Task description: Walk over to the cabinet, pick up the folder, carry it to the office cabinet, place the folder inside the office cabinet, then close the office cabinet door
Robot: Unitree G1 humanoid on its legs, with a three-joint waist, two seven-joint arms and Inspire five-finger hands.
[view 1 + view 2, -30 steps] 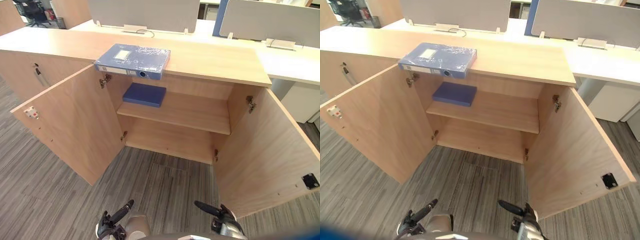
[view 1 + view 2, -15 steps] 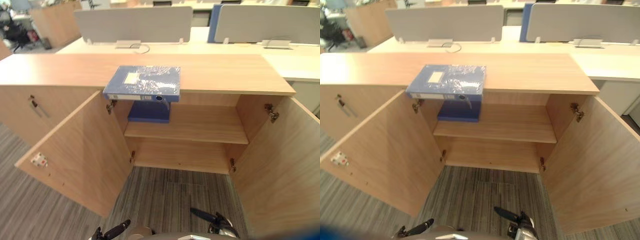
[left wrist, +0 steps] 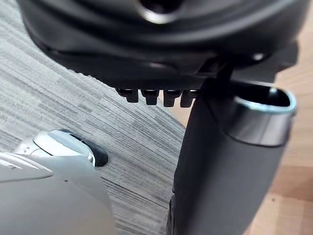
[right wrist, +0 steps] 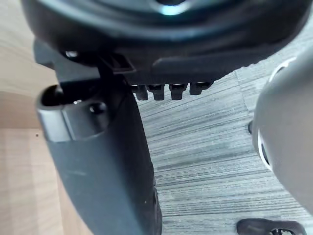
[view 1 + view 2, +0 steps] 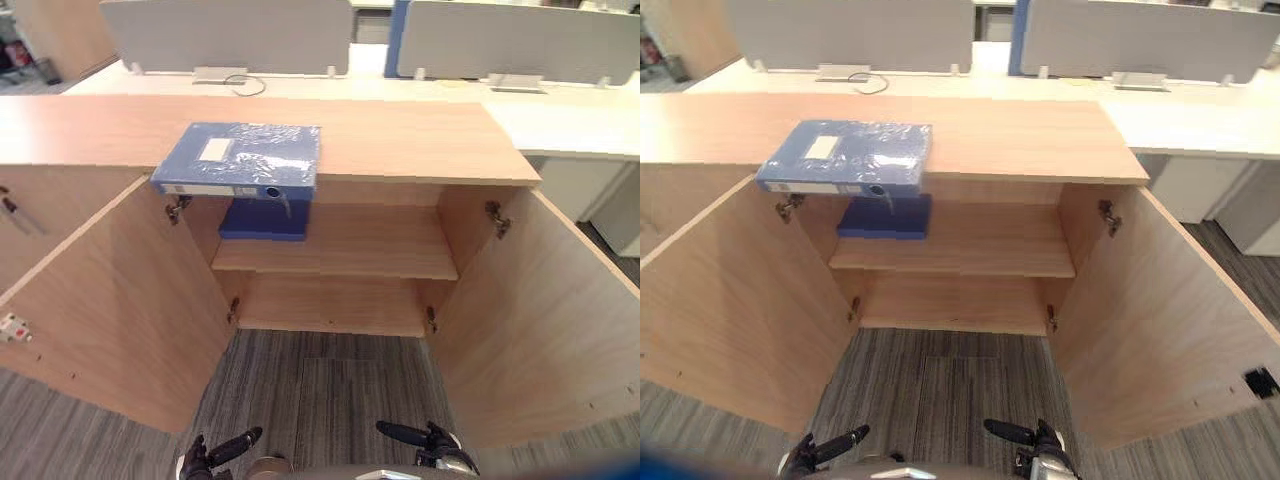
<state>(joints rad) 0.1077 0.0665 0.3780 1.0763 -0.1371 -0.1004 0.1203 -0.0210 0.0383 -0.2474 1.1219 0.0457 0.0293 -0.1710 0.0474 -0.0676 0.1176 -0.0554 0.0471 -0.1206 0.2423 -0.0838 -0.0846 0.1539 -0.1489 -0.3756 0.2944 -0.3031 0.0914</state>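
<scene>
Your left hand point(image 5: 228, 447) and right hand point(image 5: 410, 434): loosely open, empty, above grey carpet point(image 5: 320, 380). Ahead of both: open cabinet point(image 5: 420, 140), blue folder point(image 5: 240, 155) on its top.

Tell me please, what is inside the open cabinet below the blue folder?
A flat blue object lies on the upper shelf, at its left. The folder on the cabinet top overhangs and hides its rear part. The lower compartment shows bare wood.

The head camera comes round to face the cabinet point(image 5: 350, 240) head-on rather than at a slant, so it and the folder point(image 5: 240, 158) on top appear squarer in view; the left hand point(image 5: 215, 452) and right hand point(image 5: 420, 437) show lower at the bottom edge
</scene>
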